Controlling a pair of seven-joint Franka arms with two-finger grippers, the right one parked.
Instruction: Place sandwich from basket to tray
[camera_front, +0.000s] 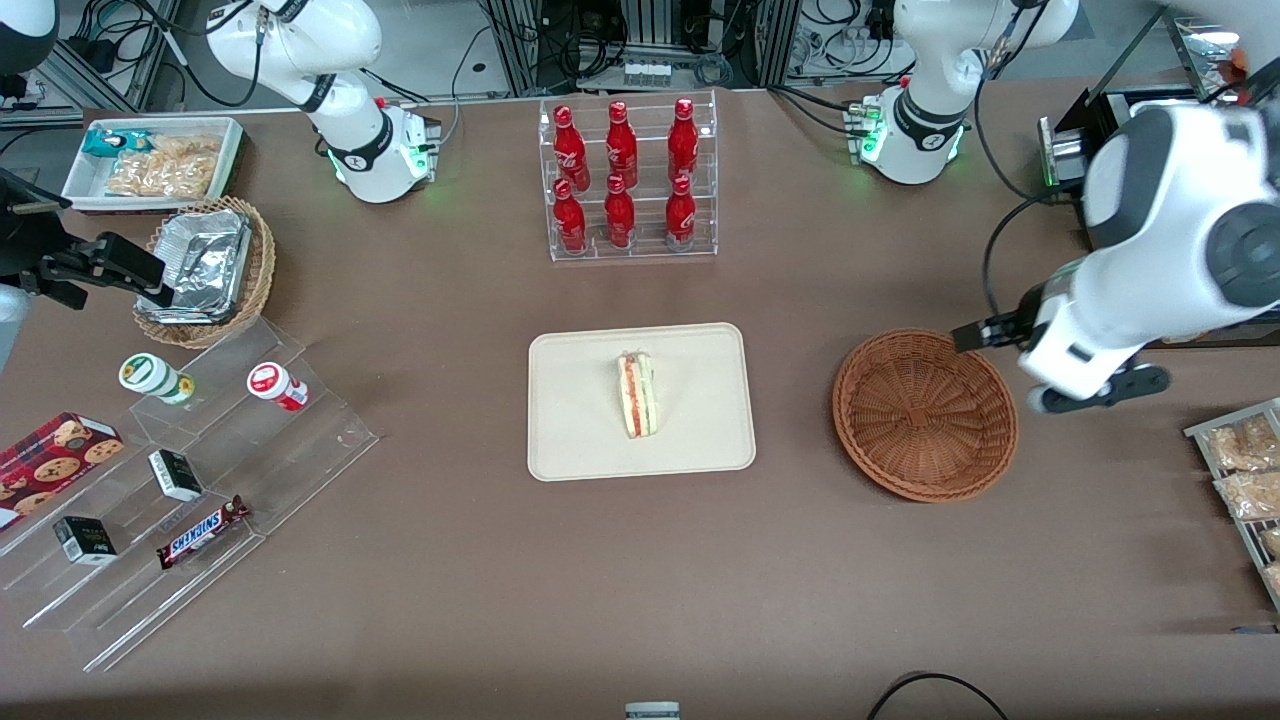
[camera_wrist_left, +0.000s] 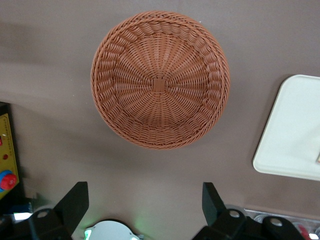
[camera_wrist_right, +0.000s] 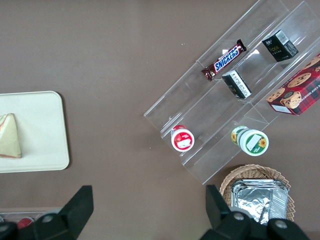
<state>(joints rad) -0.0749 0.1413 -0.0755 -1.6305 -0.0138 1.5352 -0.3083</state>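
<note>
The sandwich (camera_front: 637, 393) stands on its side on the cream tray (camera_front: 580, 440), its red and pale filling edge showing; the right wrist view also shows the sandwich (camera_wrist_right: 10, 136) on the tray (camera_wrist_right: 42, 125). The reddish-brown basket (camera_front: 925, 413) sits beside the tray toward the working arm's end, with nothing in it. My gripper (camera_front: 985, 332) hangs above the basket's rim, on the side farther from the front camera. In the left wrist view the gripper (camera_wrist_left: 145, 205) is open and holds nothing, with the basket (camera_wrist_left: 160, 85) and a corner of the tray (camera_wrist_left: 295, 135) below it.
A clear rack of red bottles (camera_front: 628, 180) stands farther from the front camera than the tray. Toward the parked arm's end are a stepped acrylic shelf (camera_front: 190, 470) with snacks, a tan basket of foil trays (camera_front: 205, 270) and a white bin (camera_front: 155, 160). Snack packets (camera_front: 1245, 470) lie near the basket.
</note>
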